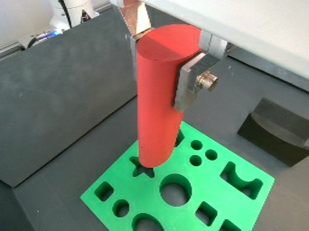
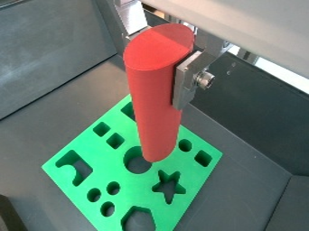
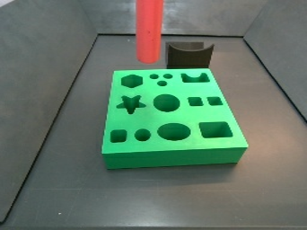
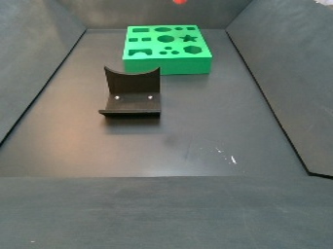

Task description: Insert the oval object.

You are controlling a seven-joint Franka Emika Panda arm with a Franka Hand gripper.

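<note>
Oval object (image 1: 161, 95): a smooth, matte red-orange peg with a rounded cross-section, held upright with its long axis vertical, above the green block (image 3: 171, 119). The gripper (image 2: 154, 65) is clamped on its upper part; one flat silver finger (image 1: 193, 79) presses against the peg's side in both wrist views. In a side view the peg's shaft shows at the upper centre of the frame, its lower end hanging over the block's far edge, apart from the surface; its top is cut off by the frame.

The green block is a flat slab pierced by cut-outs: circles, squares, a star (image 3: 131, 104), a hexagon, an arch. All visible cut-outs are unfilled. A dark grey curved block (image 3: 189, 54) stands just behind the slab on the dark, matte counter (image 4: 169, 136). A dark L-shaped fixture (image 4: 130, 93) stands mid-frame, close to the slab.
</note>
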